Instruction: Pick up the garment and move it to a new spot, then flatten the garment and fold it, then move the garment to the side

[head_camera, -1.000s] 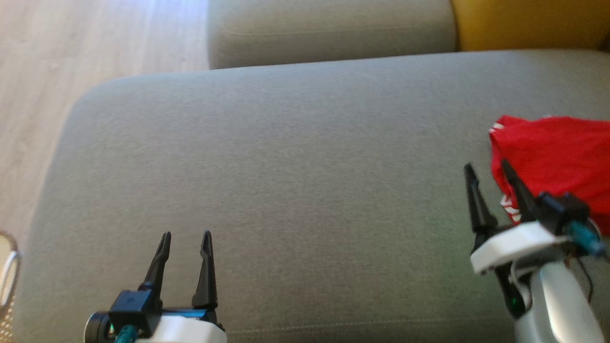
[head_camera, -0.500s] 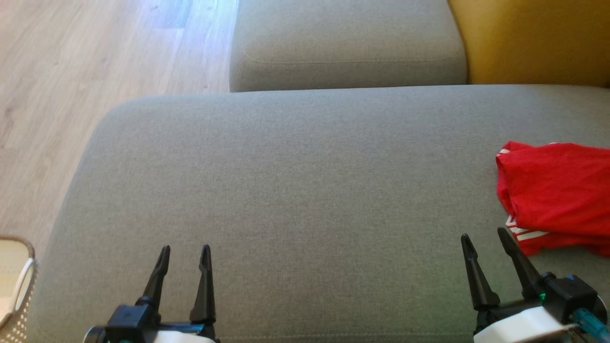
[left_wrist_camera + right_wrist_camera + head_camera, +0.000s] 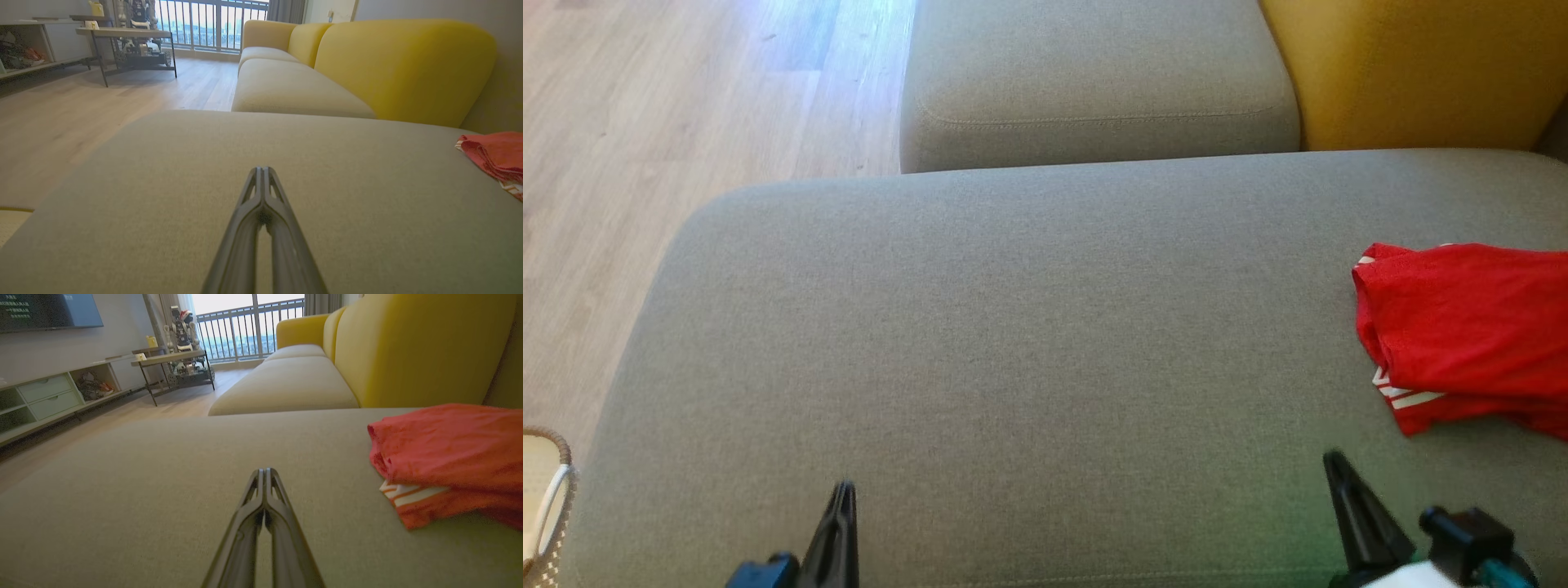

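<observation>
The garment [image 3: 1470,331] is a red folded cloth with white stripes at one edge, lying at the right side of the grey sofa cushion [image 3: 1013,327]; it also lies at the right in the left wrist view [image 3: 496,155] and the right wrist view [image 3: 449,453]. My left gripper [image 3: 843,498] sits low at the cushion's near edge, shut with nothing in it, fingers pressed together [image 3: 262,173]. My right gripper [image 3: 1335,465] is shut and empty too [image 3: 264,473], a short way in front of and left of the garment, apart from it.
A second grey seat cushion [image 3: 1094,73] lies beyond, with a yellow backrest [image 3: 1413,65] at the right. Wooden floor [image 3: 645,163] runs along the left. A woven basket [image 3: 543,498] stands at the lower left. A table [image 3: 122,36] stands far off.
Both grippers have gone from open to shut and dropped lower in the head view. The right gripper has drawn back from the garment. The camera has shifted.
</observation>
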Available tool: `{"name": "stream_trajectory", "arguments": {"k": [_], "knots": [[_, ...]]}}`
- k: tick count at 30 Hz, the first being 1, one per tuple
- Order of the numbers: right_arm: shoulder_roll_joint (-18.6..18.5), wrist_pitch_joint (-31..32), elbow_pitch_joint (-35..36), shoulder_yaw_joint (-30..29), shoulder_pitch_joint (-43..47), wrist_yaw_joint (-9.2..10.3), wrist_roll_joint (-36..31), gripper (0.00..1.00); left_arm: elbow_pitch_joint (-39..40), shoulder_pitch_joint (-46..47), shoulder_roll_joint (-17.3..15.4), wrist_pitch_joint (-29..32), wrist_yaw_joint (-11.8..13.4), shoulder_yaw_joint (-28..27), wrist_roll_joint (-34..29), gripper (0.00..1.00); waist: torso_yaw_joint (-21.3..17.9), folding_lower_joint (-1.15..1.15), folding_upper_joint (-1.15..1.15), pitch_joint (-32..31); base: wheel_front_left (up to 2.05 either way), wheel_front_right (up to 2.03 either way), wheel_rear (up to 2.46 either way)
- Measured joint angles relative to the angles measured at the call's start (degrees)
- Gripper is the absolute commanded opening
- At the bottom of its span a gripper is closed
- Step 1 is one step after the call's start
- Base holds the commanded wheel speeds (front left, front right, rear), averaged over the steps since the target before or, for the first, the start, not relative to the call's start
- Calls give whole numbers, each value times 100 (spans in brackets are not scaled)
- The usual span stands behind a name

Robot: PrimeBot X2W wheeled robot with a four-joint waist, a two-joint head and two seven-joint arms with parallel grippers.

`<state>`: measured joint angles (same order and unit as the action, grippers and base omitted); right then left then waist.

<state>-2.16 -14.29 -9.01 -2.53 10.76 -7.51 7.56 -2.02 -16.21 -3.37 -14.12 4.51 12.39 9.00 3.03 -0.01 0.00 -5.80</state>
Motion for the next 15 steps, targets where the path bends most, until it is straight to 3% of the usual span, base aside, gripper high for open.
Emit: {"name": "stream_trajectory", "arguments": {"k": [15], "knots": [[1,177,-171,3,44,0,958,0,-234,16,-22,170,-99,-43,988,0,-36,1,0,71,0,0,0]]}}
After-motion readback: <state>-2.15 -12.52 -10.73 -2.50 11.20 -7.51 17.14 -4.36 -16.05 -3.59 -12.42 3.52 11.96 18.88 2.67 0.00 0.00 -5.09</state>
